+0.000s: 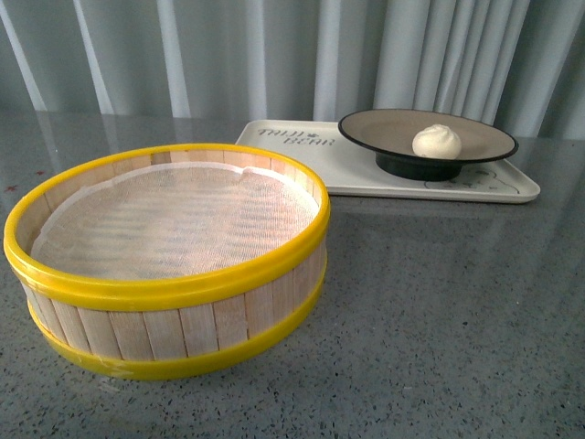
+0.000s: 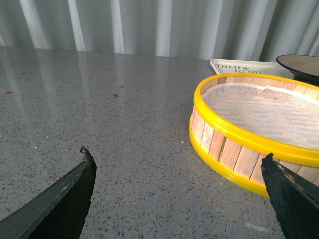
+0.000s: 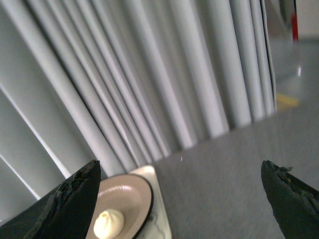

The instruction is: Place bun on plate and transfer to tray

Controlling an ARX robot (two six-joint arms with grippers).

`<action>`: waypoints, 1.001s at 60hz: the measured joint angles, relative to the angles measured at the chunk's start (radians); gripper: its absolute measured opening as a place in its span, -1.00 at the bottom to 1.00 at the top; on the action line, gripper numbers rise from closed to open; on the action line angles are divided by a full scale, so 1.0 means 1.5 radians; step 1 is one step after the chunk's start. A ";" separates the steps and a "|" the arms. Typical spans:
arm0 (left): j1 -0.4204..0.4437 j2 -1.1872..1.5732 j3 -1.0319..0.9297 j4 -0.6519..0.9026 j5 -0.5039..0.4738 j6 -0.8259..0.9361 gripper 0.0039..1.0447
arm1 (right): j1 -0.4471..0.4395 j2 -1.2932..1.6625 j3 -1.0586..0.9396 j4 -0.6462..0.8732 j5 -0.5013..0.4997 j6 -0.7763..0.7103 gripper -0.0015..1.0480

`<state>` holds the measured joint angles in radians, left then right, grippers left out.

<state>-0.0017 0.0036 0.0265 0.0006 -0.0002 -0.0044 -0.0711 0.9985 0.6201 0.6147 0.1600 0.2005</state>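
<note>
Steamer basket (image 1: 169, 261) sits at the left of the grey table (image 1: 439, 311), yellow-rimmed, lined with white mesh and empty. Behind it to the right, along the table's far edge, lies the tray (image 1: 352, 169), and on the tray's right half stands the plate (image 1: 384, 128) with the bun (image 1: 437, 141) resting right of its centre. By the look of things, the task is as good as done.

Neither arm shows in the front view. The left gripper (image 2: 179, 199) is spread wide and holds nothing, low over the table just beside the basket; the right gripper (image 3: 179, 199) is likewise wide apart and empty, looking down on plate and bun from farther off.

Little risk remains, I judge. The plate stands on a narrow foot, so a careless sweep of the right arm could tip it or roll the bun off. The left claw could nudge the basket.

The tray's printed lettering is partly readable; the plate covers much of its printed surface.
</note>
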 joint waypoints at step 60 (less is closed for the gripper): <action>0.000 0.000 0.000 0.000 0.000 0.000 0.88 | 0.048 -0.431 -0.358 -0.234 -0.108 -0.141 -0.97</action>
<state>-0.0017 0.0036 0.0261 0.0006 -0.0006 -0.0044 0.0006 0.3519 0.0834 0.2642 -0.0013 -0.0109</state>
